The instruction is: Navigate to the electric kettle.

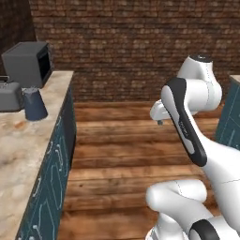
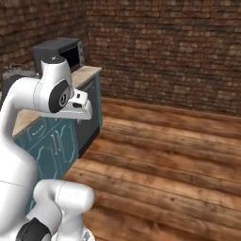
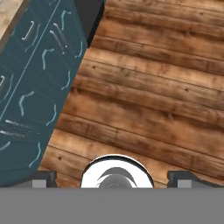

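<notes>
The electric kettle [image 1: 35,104], small, dark navy and cone-shaped, stands on the light stone counter [image 1: 28,154] at the left, in front of the toaster. In the right base view my own arm hides it. My gripper [image 1: 160,120] hangs over the wooden floor in the aisle, well to the right of the counter and apart from the kettle. In the hand view the gripper [image 3: 113,178] points down at the floor beside the teal cabinet fronts [image 3: 30,87]. Its fingertips [image 3: 43,179] stand wide apart with nothing between them, so it is open.
A grey boxy toaster [image 1: 9,96] and a dark microwave [image 1: 29,62] sit behind the kettle on the counter. Teal cabinets [image 2: 52,141] line the left of the aisle. Another teal counter end [image 1: 231,117] stands at the right. The wooden floor [image 2: 164,160] runs to a brick wall [image 2: 164,52].
</notes>
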